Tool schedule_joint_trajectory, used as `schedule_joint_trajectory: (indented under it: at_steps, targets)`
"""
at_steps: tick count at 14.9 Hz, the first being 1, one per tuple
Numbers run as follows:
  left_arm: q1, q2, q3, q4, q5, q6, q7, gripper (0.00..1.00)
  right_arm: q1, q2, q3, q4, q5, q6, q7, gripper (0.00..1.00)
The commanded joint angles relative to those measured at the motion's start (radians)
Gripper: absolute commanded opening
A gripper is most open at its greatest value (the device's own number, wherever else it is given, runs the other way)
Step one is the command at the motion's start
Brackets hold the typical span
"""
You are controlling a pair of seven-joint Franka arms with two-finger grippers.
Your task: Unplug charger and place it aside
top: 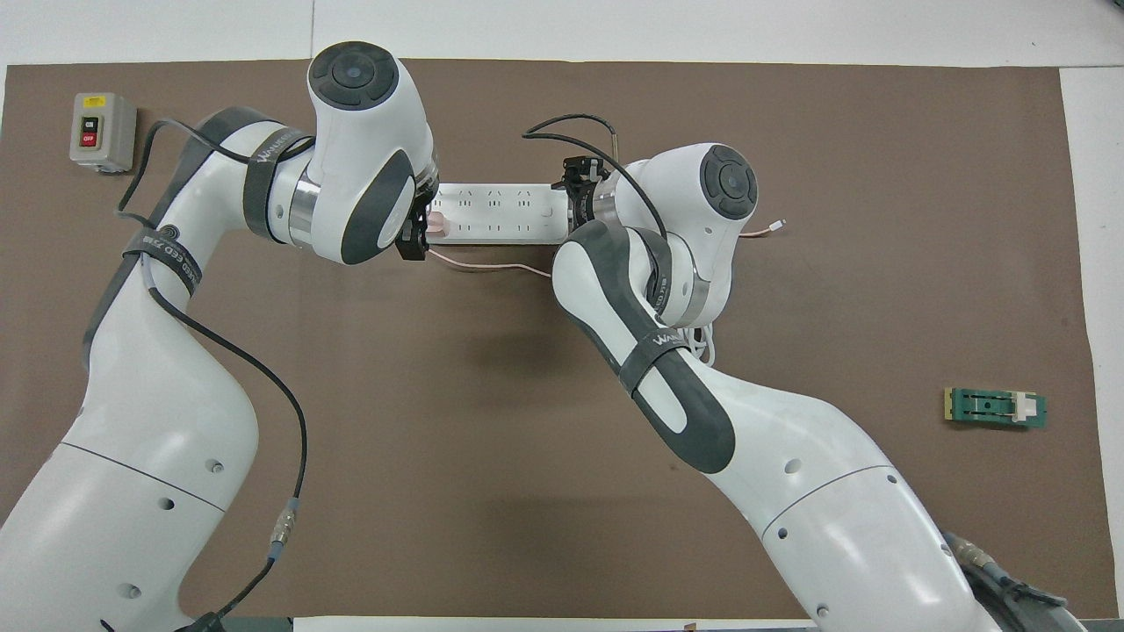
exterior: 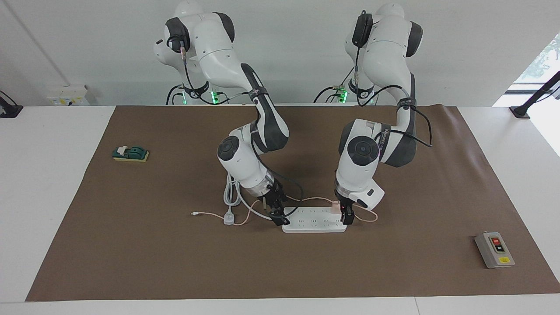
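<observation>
Charger (exterior: pixel 334 205) btwn L hand (exterior: pixel 345 215) fingers

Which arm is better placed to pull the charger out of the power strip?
Left: its end effector is at the small pale-pink cube charger, plugged into the long white power strip. The right end effector is down at the strip's other end.

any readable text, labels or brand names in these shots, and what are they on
"ON" and "OFF": seemingly the grey switch box's black and red buttons, barely legible.
Yellow label on the switch box: too small to read.
Black strap on the left arm: white brand lettering, not reliably readable.
Power strip: markings too small to read.
</observation>
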Motion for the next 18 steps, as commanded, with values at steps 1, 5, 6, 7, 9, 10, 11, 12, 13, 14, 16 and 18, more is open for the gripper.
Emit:
schedule_joint_trajectory:
  at_steps: [1, 5, 6, 7, 9, 10, 11, 12, 13, 14, 16, 18]
  targets:
    - [-0.014, -0.004, 0.012, -0.016, 0.019, 0.021, -0.013, 1.0, -0.013, 0.022, 0.006, 0.005, 0.023, 0.017, -0.044, 1.0]
    - [-0.016, -0.05, 0.012, -0.091, 0.018, 0.112, -0.01, 1.0, -0.036, 0.027, 0.006, 0.014, 0.02, 0.002, -0.077, 1.0]
    - [-0.016, -0.068, 0.012, -0.119, 0.018, 0.129, -0.01, 1.0, -0.04, 0.039, 0.006, 0.042, 0.02, -0.009, -0.085, 1.0]
    - [-0.016, -0.08, 0.012, -0.136, 0.018, 0.132, -0.01, 1.0, -0.043, 0.061, 0.006, 0.077, 0.02, -0.032, -0.084, 1.0]
    - [-0.016, -0.084, 0.012, -0.141, 0.018, 0.13, -0.01, 1.0, -0.056, 0.105, 0.009, 0.137, 0.024, -0.047, -0.08, 1.0]
    - [-0.016, -0.085, 0.012, -0.151, 0.018, 0.13, -0.01, 1.0, -0.054, 0.105, 0.013, 0.136, 0.03, -0.047, -0.082, 1.0]
    - [-0.016, -0.091, 0.012, -0.174, 0.018, 0.142, -0.01, 1.0, -0.054, 0.104, 0.021, 0.136, 0.044, -0.052, -0.08, 1.0]
    - [-0.016, -0.1, 0.012, -0.188, 0.018, 0.156, -0.01, 1.0, -0.054, 0.101, 0.032, 0.136, 0.07, -0.058, -0.074, 1.0]
    - [-0.016, -0.107, 0.012, -0.194, 0.018, 0.159, -0.01, 1.0, -0.045, 0.096, 0.032, 0.136, 0.096, -0.06, -0.071, 1.0]
    - [-0.016, -0.113, 0.012, -0.198, 0.018, 0.162, -0.01, 1.0, -0.043, 0.095, 0.032, 0.134, 0.112, -0.063, -0.068, 1.0]
    - [-0.016, -0.11, 0.012, -0.196, 0.018, 0.167, -0.01, 1.0, -0.046, 0.093, 0.032, 0.134, 0.113, -0.082, -0.042, 1.0]
    - [-0.013, -0.11, 0.012, -0.198, 0.018, 0.173, -0.01, 1.0, -0.051, 0.093, 0.032, 0.132, 0.115, -0.081, -0.042, 1.0]
